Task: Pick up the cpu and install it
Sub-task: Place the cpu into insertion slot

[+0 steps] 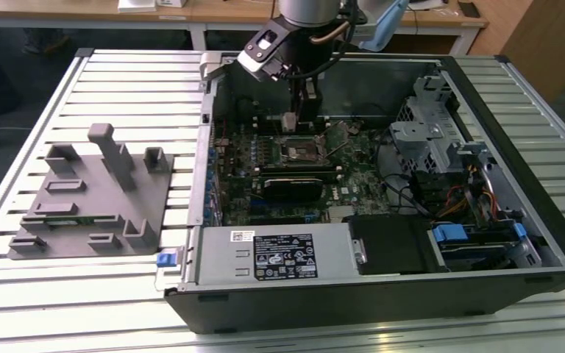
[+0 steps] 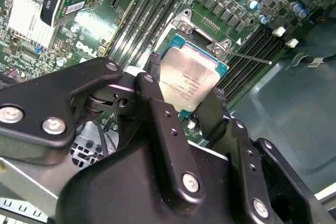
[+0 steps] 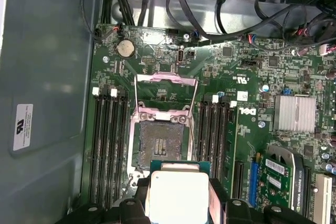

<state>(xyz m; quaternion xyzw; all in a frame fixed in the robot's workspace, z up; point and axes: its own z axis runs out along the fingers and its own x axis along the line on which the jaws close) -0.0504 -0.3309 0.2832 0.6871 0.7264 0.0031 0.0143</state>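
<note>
While my gripper (image 2: pixel 185 90) is clamped on the cpu (image 2: pixel 190 74), I'm hovering right over the socket (image 3: pixel 161 141) on the motherboard (image 3: pixel 247 124). Its metal frame (image 3: pixel 166 78) is flipped open.

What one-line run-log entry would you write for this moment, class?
stage: install | gripper: shut on cpu | cpu: held near socket, not seated | socket: frame lifted, empty

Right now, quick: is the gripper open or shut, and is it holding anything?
Gripper: closed, fingers clamped on opposite edges of the cpu, held at the open socket.
</note>
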